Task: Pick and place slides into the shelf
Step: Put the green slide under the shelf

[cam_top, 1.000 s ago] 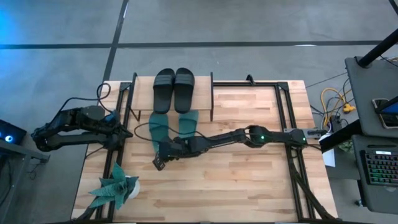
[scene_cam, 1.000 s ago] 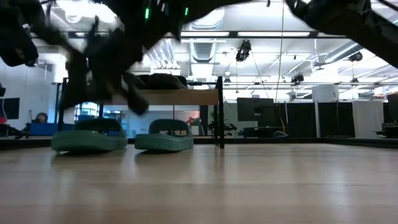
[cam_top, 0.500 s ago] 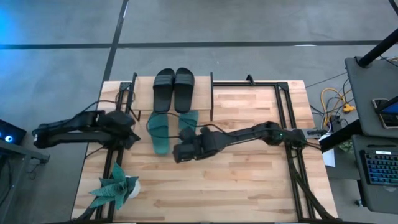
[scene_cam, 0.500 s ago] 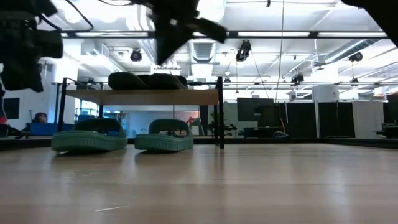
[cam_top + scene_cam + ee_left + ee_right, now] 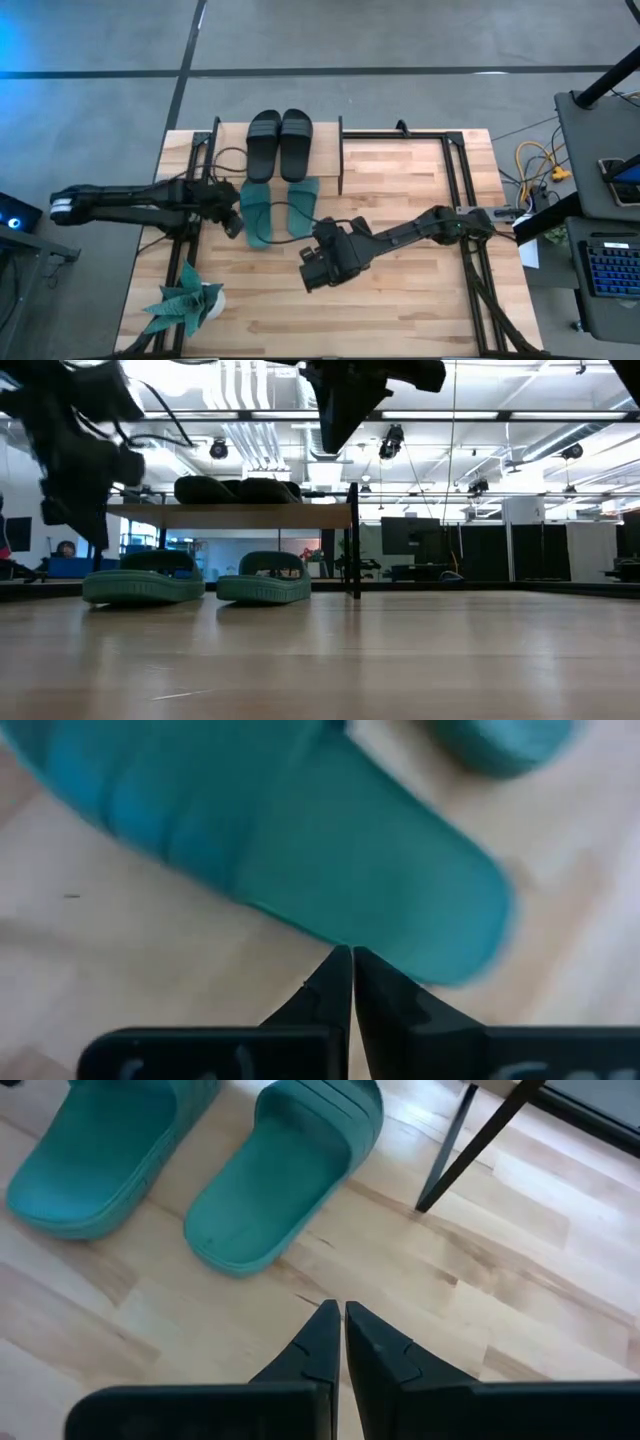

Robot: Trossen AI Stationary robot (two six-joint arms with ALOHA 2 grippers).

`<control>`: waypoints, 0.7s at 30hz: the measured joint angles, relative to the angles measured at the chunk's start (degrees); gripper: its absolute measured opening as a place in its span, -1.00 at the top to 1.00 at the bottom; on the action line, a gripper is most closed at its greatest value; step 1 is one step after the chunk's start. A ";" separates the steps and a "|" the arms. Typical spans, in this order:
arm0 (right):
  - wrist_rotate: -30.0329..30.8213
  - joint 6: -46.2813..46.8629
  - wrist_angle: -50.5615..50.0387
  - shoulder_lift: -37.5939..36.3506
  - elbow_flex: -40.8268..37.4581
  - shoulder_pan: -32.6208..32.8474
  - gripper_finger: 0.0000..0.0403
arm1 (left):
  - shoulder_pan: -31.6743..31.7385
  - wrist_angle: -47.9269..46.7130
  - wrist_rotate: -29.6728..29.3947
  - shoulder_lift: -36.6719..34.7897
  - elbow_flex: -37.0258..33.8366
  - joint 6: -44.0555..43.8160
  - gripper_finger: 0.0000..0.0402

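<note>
The left claw (image 5: 233, 222), fingers pressed together and empty, hangs just beside the heel of a teal slide (image 5: 255, 212) (its mate (image 5: 303, 198) lies beyond). The right claw (image 5: 312, 272), also closed and empty, sits nearer the table's (image 5: 420, 300) middle. Black slides (image 5: 279, 142) top the shelf (image 5: 341, 160) behind both.

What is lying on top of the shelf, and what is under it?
On the shelf lies the black pair. Under its board, on the table, the teal pair sticks out; their toe ends are covered from above.
</note>
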 joint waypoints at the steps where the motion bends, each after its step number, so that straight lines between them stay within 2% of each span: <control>1: 0.06 0.11 -0.02 -0.04 0.00 0.04 0.94 | 0.02 0.65 -1.36 1.59 0.00 -0.03 1.00; 7: 0.56 -0.27 -0.03 -0.04 -0.02 0.14 0.94 | 0.00 1.31 -5.27 11.56 -0.13 0.49 1.00; 10: 1.75 -0.25 -0.01 -0.04 -0.02 0.15 0.94 | 0.00 5.30 -5.86 15.46 -0.09 1.27 1.00; 17: 4.21 -0.86 -0.02 -0.02 -0.04 0.11 0.94 | -0.04 18.98 -8.82 21.16 0.39 1.53 1.00; 21: 3.57 -2.33 -0.02 -0.02 -0.73 0.11 0.94 | -0.02 18.94 -11.47 23.25 0.72 2.91 1.00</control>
